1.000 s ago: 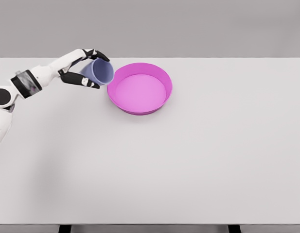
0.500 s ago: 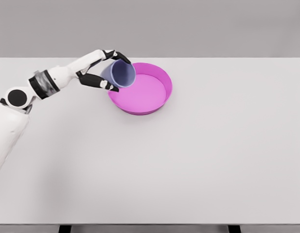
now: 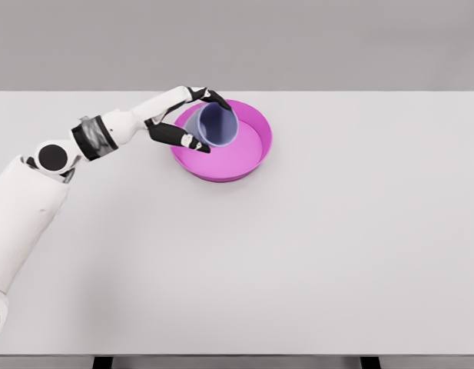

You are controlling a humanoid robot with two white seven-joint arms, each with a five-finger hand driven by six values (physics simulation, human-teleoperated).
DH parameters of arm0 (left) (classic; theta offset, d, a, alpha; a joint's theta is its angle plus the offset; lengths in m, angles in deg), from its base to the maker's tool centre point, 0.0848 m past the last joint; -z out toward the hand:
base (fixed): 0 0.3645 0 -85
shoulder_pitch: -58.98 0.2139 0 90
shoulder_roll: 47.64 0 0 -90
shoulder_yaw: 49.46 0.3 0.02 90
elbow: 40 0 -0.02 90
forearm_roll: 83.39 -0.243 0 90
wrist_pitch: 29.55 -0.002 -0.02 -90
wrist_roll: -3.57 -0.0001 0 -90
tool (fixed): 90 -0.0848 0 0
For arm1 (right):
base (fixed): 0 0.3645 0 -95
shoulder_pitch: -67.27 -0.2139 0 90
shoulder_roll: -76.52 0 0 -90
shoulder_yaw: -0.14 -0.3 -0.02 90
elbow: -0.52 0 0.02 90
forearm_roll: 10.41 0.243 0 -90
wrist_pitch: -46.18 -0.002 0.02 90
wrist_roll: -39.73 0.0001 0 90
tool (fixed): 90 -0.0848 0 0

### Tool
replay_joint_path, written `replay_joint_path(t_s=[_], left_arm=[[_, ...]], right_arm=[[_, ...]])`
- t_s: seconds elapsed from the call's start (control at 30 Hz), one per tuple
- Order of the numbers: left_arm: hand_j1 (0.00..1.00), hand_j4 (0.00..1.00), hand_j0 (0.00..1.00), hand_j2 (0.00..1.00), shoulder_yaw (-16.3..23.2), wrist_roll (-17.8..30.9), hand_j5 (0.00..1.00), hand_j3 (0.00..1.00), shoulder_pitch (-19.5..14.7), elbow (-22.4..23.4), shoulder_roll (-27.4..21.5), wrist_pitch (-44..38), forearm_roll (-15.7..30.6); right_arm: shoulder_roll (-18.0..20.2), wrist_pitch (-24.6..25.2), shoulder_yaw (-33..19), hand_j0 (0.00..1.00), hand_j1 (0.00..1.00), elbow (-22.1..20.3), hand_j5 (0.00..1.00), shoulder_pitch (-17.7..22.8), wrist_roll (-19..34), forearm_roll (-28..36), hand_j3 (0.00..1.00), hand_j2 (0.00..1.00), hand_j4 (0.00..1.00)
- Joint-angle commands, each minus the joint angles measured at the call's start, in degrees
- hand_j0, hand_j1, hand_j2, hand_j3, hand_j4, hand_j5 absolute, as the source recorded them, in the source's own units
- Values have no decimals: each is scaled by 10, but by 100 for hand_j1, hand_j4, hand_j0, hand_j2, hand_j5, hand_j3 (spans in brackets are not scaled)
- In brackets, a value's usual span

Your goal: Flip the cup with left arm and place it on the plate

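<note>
left hand (image 3: 192,117) closed round cup (image 3: 213,124) | cup tilted, mouth toward camera | plate (image 3: 252,157) directly beneath

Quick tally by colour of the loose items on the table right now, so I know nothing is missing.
Lavender-blue: 1, the cup, held tilted in the left hand over the plate
Magenta pink: 1, the plate, resting on the white table
Total: 2
</note>
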Motion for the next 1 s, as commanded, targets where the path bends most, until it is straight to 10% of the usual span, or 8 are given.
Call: replay_joint_path(t_s=[0.0, 0.97], left_arm=[[66, 66, 66, 66, 0, 0, 66, 66, 0, 2, 5, -1, 6], [66, 66, 66, 66, 36, 0, 66, 66, -31, 114, 58, -1, 9]], right_arm=[[0, 0, 0, 100, 100, 0, 100, 0, 0, 0, 100, 100, 100], [0, 0, 0, 100, 100, 0, 100, 0, 0, 0, 100, 100, 100]])
